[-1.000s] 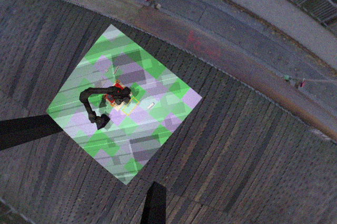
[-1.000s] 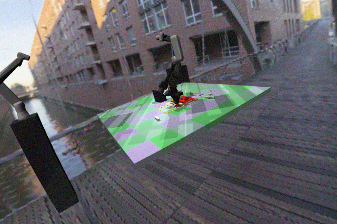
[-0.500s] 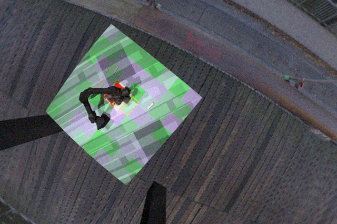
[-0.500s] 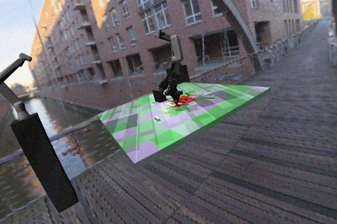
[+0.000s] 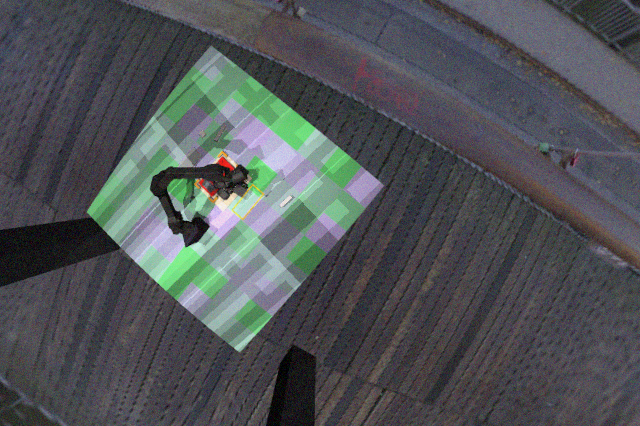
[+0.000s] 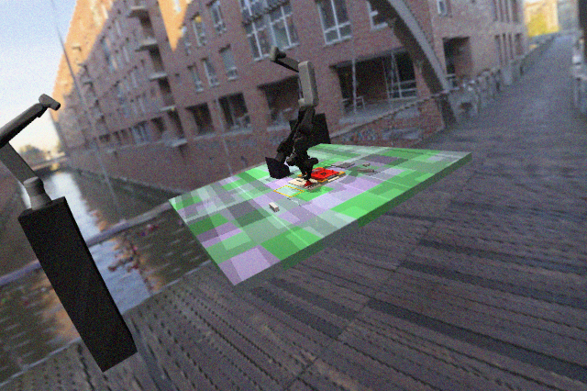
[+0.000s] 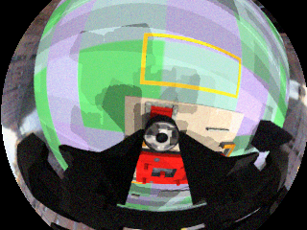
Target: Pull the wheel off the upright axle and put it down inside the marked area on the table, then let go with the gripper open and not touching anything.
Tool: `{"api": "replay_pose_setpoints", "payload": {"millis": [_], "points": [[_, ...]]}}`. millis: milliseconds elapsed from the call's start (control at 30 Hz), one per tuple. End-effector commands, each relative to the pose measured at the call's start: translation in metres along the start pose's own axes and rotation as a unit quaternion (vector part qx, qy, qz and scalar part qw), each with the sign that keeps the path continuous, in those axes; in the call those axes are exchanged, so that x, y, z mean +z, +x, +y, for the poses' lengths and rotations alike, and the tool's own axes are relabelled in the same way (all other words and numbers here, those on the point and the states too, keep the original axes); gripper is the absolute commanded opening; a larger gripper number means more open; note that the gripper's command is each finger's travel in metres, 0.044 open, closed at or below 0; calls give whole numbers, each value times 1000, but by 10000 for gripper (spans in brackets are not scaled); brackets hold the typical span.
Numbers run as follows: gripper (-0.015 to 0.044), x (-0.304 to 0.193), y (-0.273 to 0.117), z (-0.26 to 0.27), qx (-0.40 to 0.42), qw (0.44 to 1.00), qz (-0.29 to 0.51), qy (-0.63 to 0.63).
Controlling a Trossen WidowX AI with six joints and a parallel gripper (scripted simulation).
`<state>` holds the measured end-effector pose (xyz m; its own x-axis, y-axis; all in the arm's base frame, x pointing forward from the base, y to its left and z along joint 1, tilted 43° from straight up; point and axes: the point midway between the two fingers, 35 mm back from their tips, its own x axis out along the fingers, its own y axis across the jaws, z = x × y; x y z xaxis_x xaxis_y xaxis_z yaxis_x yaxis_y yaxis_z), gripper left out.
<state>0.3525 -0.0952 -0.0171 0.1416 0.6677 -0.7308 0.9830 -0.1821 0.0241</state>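
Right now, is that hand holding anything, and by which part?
Yes. The hand is shut on the wheel, its fingers pressing the rim from opposite sides, with the wheel over the red base.

Your arm [image 5: 170, 188] rises from its base, bends at the elbow and reaches forward with the wrist pitched down toward the table [image 6: 256, 240]. Pincer [image 7: 161, 137] points down, both dark fingers clamped on the wheel [image 7: 160, 133], jaws partly apart around it.

The top view looks straight down from high above the table [image 5: 289, 266]. The exterior view faces it from afar, low and oblique. The wrist fisheye looks down close, sharing the yellow outline [image 7: 192, 64].
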Motion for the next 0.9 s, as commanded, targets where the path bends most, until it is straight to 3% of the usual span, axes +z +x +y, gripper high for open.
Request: {"api": "replay_pose_setpoints", "payload": {"millis": [0,867], "points": [[0,0,-4,0,1,1000,-3,-2],[0,0,-12,0,0,1000,-3,-1]]}}
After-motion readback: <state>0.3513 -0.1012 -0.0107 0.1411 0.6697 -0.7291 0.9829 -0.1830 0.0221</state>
